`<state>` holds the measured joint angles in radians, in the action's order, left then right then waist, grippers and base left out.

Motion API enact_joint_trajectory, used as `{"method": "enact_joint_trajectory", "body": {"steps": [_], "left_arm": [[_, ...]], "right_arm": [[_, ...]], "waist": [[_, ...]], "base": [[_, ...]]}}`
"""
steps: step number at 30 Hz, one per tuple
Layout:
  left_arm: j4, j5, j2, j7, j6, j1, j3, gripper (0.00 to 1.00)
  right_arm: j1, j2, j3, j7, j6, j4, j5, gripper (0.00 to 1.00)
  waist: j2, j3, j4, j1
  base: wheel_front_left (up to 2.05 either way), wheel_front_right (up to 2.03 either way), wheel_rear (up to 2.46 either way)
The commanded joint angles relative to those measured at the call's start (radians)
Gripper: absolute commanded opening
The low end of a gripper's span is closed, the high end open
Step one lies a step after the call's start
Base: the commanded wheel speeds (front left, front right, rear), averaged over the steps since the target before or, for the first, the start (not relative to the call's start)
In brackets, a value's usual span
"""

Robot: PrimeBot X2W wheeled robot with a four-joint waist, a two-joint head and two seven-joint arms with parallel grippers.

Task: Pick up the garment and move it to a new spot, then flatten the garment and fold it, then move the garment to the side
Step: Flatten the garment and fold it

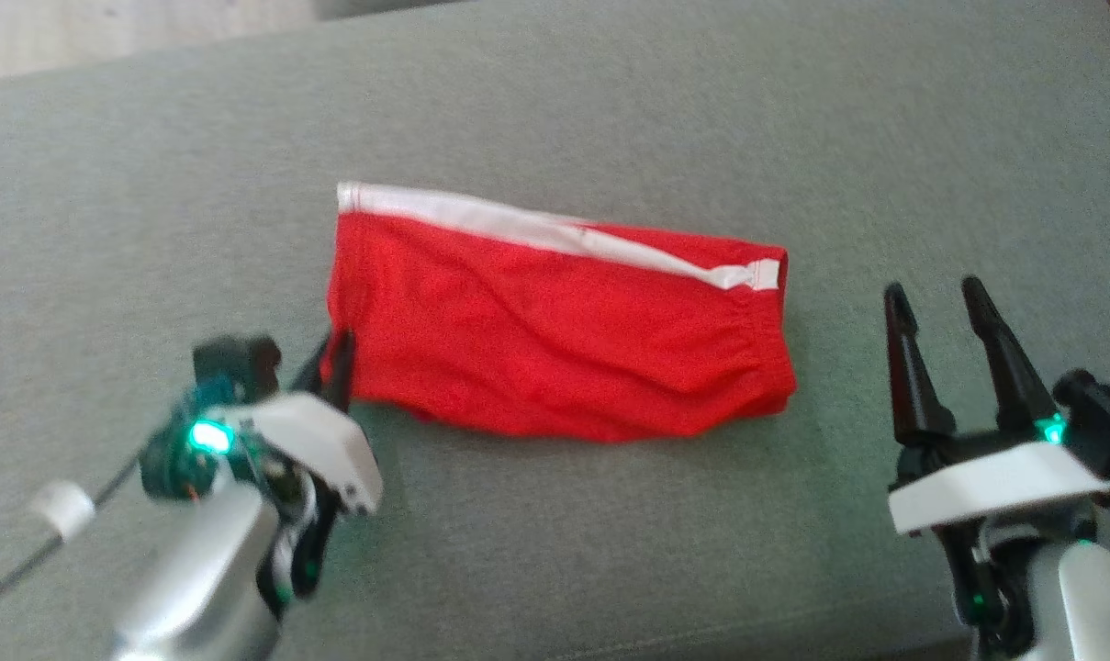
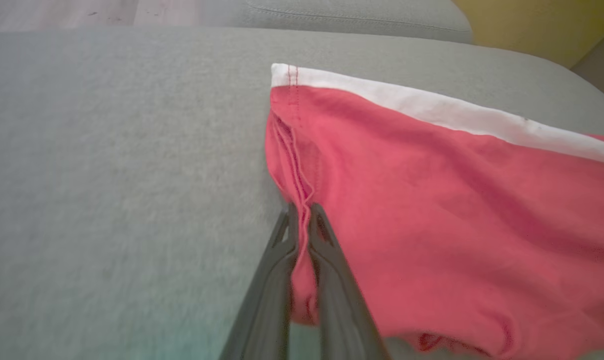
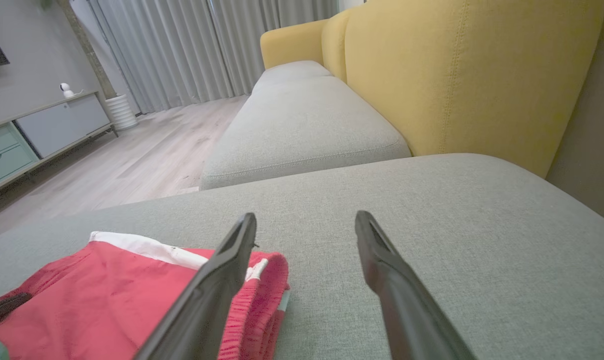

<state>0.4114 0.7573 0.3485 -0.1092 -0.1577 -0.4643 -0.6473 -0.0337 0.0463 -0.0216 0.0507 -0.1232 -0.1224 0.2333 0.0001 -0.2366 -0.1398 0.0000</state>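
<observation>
The garment [image 1: 555,330], red shorts w/ a white stripe along the far side, lies flat approx. in the middle of the sofa cushion [image 1: 610,110]. Its long side is parallel to the near edge and it is well away from all corners. I judge it is light, thin and very soft: it has no stiffness, so if lifted by one end only it will prob. hang down and its layers can open. It looks not fragile and not slippery, but it should slide easy on the woven cover. The best places to hold are the thicker parts, i.e. the stitched hem at the left end and the gathered elastic waistband at the right end; one grip on each end would keep it stretched. The left gripper [image 2: 302,209] is pressed together on the hem at the left end, near the garment corner that faces the near edge, w/ red cloth pinched between both fingers. Its arm comes from the near-left side, wrist low, fingers slanted down to the cushion and pointing along the hem. The right gripper [image 1: 933,292] has its fingers wide apart and holds nothing; it hovers just beside the waistband end, not touching, fingers pointing to the far edge.
</observation>
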Motion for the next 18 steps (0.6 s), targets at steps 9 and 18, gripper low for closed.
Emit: {"method": "enact_joint_trajectory", "body": {"steps": [9,18], "left_arm": [[-0.161,0.049,-0.011,0.073,-0.074,0.213,0.039,0.00],[-0.147,0.050,-0.057,0.136,-0.100,0.268,0.032,0.99]], "right_arm": [[0.050,0.004,0.044,0.032,-0.008,-0.025,-0.022,1.00],[0.063,0.004,0.041,0.049,-0.008,0.006,-0.028,1.00]], "waist": [[-0.0001,0.121,0.138,0.0000],[-0.0001,0.154,0.165,0.0000]], "base": [[0.00,0.00,0.00],[0.00,0.00,0.00]]}}
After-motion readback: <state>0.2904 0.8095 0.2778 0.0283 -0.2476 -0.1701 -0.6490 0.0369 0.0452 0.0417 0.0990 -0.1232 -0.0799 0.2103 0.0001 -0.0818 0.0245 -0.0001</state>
